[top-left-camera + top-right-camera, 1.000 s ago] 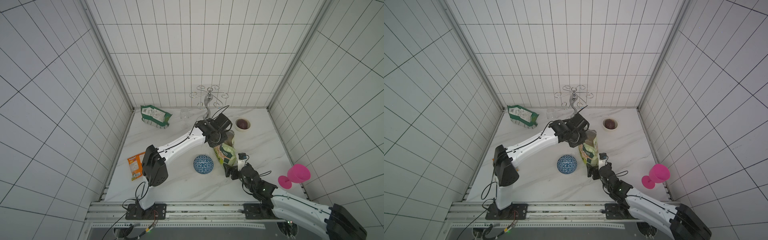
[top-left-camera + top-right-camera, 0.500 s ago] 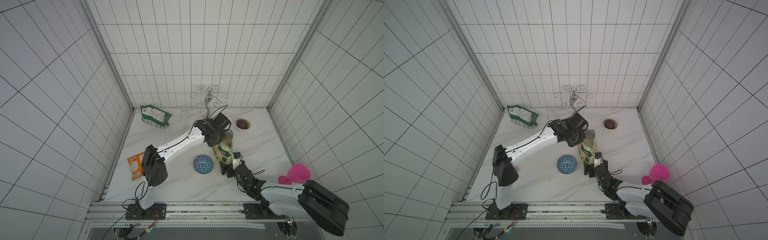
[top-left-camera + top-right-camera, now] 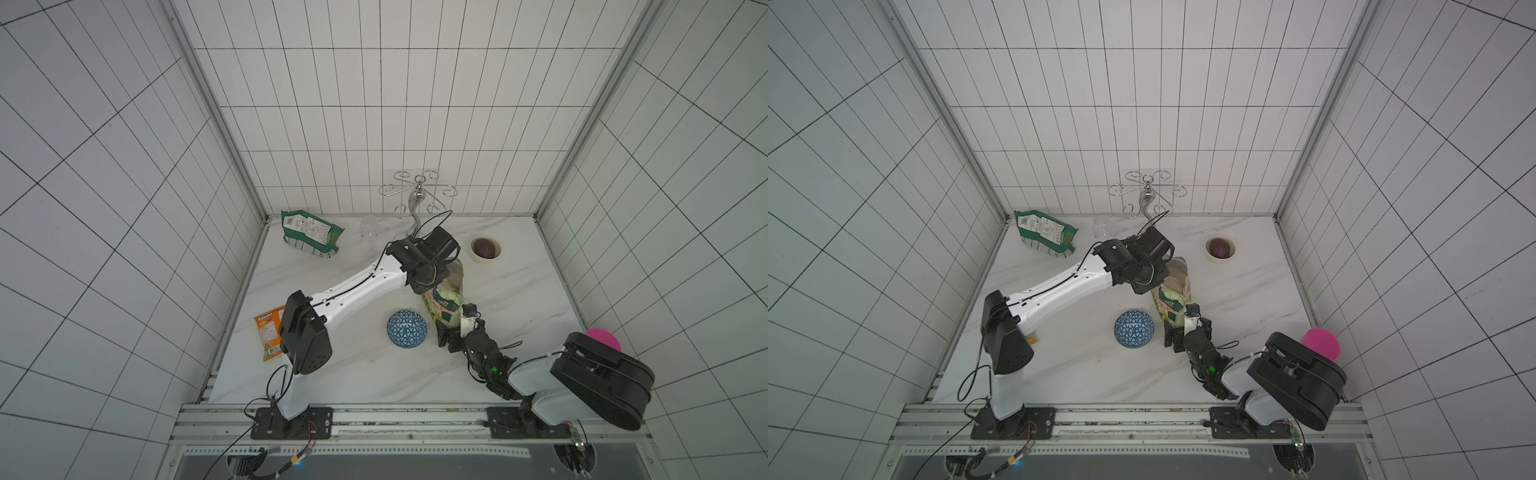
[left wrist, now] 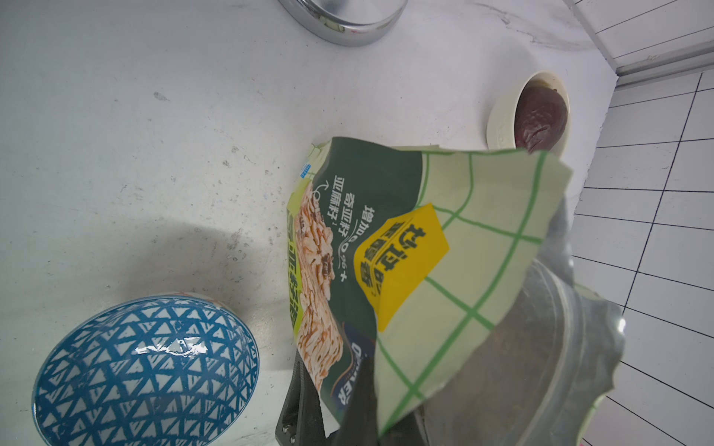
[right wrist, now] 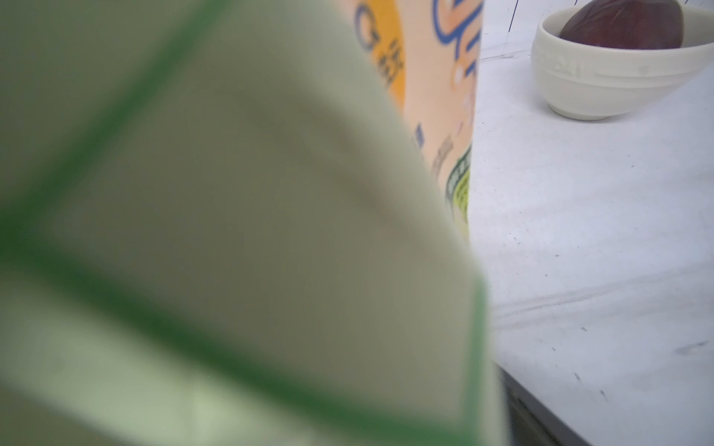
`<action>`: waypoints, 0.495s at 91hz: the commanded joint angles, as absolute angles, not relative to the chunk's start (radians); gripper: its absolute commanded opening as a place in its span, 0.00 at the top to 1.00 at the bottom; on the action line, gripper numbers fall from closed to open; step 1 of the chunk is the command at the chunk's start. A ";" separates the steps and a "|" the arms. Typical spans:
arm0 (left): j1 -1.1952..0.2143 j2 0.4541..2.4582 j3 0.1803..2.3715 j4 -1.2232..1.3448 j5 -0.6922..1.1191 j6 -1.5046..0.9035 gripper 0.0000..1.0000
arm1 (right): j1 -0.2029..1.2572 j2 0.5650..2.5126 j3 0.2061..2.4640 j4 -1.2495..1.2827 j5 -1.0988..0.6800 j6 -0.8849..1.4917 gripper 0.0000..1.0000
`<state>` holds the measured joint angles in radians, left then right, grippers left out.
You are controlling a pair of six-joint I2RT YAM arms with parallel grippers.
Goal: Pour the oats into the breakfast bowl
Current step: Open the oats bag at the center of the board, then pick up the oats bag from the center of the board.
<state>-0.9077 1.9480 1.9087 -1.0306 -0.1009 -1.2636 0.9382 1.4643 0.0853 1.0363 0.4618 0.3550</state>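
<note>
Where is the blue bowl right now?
In a top view the blue bowl sits near the middle of the table, just left of the oats bag, not touching it.

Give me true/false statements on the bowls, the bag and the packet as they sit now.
1. The blue bowl stands mouth up. False: it lies upside down, patterned outside up.
2. The left gripper is shut on the top of the oat bag. True.
3. The white bowl holds a dark brown lump. True.
4. The orange packet touches the white bowl. False: it lies far from it, nearer the blue bowl.
</note>
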 commanded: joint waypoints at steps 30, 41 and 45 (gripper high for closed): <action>-0.914 1.864 1.899 -0.991 -0.116 -1.286 1.00 | 0.941 1.656 0.087 1.263 0.530 0.298 0.13; -0.911 1.859 1.899 -0.992 -0.120 -1.282 1.00 | 0.940 1.646 0.087 1.273 0.525 0.278 0.26; -0.909 1.857 1.897 -0.987 -0.119 -1.277 1.00 | 0.943 1.638 0.088 1.267 0.523 0.273 0.32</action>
